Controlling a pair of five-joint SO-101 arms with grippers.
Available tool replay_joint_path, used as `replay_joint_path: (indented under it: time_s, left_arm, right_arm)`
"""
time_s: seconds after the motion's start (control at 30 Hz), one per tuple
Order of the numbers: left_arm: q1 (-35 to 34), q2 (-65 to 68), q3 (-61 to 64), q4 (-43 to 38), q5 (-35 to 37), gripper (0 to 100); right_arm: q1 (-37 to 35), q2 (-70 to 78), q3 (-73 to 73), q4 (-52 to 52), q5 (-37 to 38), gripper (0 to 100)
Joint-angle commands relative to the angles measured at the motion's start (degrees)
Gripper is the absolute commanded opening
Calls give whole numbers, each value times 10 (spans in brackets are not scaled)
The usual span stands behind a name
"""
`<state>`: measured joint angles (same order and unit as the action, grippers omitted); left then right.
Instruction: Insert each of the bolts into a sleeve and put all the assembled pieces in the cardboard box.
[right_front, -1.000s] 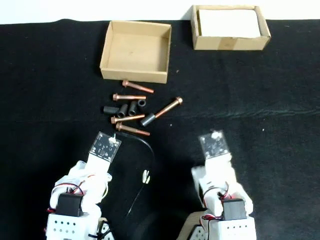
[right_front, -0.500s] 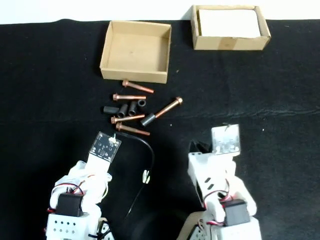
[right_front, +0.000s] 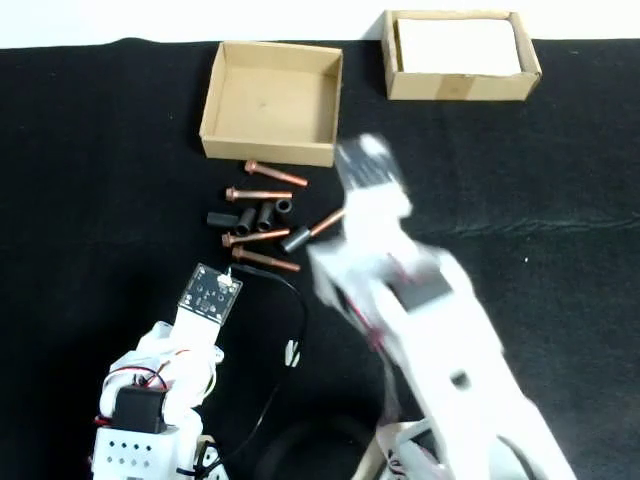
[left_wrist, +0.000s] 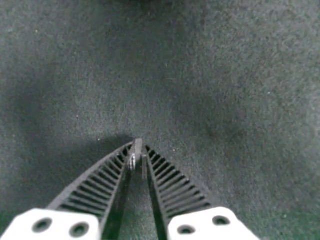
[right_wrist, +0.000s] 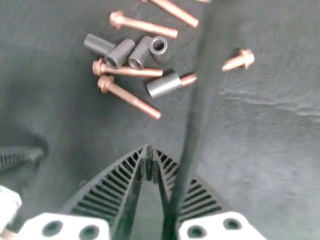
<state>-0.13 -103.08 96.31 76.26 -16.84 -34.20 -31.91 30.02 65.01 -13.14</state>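
- The left claw (left_wrist: 138, 154) is clenched on nothing - its ribbed black plastic fingers meet at the tips over the table's (left_wrist: 225, 75) dark, felt-like cloth.
- The right claw (right_wrist: 148, 159) is likewise clenched and empty, with the same ridged, wedge-shaped fingers. A thin black cable (right_wrist: 197, 90) runs past it.
- Just beyond the right claw lie four loose bolts (right_wrist: 129, 97), copper-coloured with flanged hex heads.
- Among them sit four bare sleeves (right_wrist: 120, 52) - short dark-grey tubes, side by side, one showing its round bore.
- A fifth bolt (right_wrist: 239, 59) lies threaded through a grey sleeve (right_wrist: 162, 84).
- The cardboard box (right_front: 268, 150), a shallow open brown tray, stands just past the cluster.
- A second box (right_front: 460, 85) with white contents stands well apart.
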Motion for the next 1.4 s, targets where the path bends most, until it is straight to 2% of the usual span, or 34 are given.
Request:
replay_joint_path:
  time_s: [0.0, 0.1, 0.2, 0.53, 0.87, 1.37]
  left_arm:
    - [5, -2, 8, 2, 4, 9]
    - [5, -2, 8, 2, 4, 9]
    - [5, -2, 8, 2, 4, 9]
    - [5, -2, 8, 2, 4, 9]
    - [5, -2, 8, 2, 4, 9]
    - [5, -2, 8, 2, 4, 9]
  right_arm:
    - [-7, 171, -135, 6, -111, 100]
    - [-9, 297, -220, 30, -208, 153]
    - [-15, 417, -310, 65, -289, 154]
    - [-14, 698, -632, 223, -462, 154]
    - [-15, 815, -856, 287, -502, 155]
    - [-6, 964, -871, 266, -502, 152]
